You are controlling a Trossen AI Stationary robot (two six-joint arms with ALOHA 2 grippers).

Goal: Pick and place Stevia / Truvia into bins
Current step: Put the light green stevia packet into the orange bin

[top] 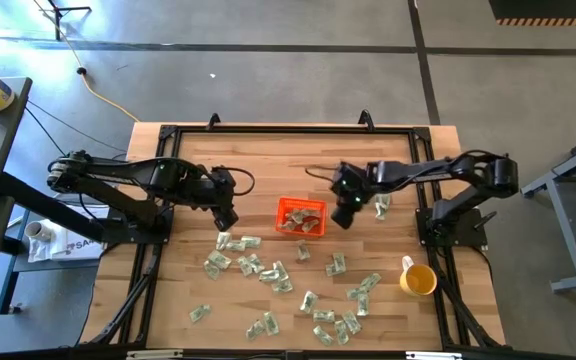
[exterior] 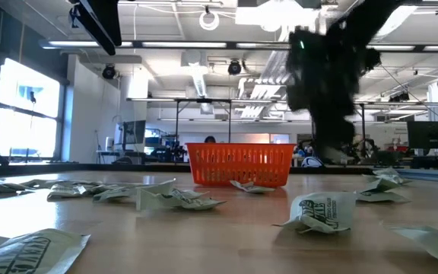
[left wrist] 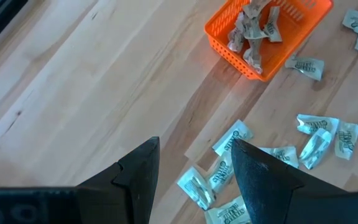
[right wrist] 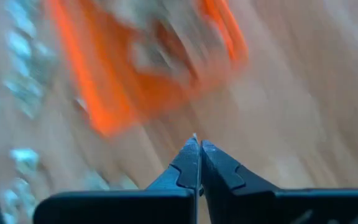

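The right tool (top: pixel 345 219) hangs closed and empty just beside the small square orange-red plastic basket (top: pixel 300 216), at its 3 o'clock. The left tool (top: pixel 226 218) stands open at its 9 o'clock. Pale green-and-white paper sachets (top: pixel 268 270) fill the basket and litter the wooden desk (top: pixel 188 160) toward 6 o'clock.

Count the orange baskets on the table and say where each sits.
1. The orange basket sits near the table's middle, between the two arms, with several sachets inside it. None other shows in any view.
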